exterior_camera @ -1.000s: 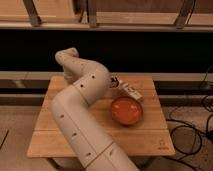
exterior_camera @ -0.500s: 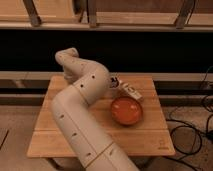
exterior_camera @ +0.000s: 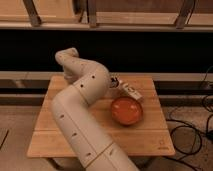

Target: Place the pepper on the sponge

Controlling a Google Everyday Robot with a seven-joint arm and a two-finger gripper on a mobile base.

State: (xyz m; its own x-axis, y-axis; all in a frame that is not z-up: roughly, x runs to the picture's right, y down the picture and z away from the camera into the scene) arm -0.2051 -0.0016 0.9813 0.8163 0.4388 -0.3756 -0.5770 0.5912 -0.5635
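Near the table's (exterior_camera: 150, 142) far edge, pepper and sponge not clear enough to place, gripper (exterior_camera: 116, 83) just left of a pale oblong object (exterior_camera: 132, 92), its grip impossible to tell, orange bowl (exterior_camera: 126, 110) in front, white arm (exterior_camera: 80, 115) across the left.

Cream, screw-dotted arm (exterior_camera: 80, 117), gripper (exterior_camera: 116, 83) near bowl (exterior_camera: 126, 110)

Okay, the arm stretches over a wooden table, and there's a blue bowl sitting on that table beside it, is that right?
Not quite: the bowl is orange, not blue. The camera view shows it on the wooden table beside the arm, with the gripper just beyond it, toward the table's far edge.
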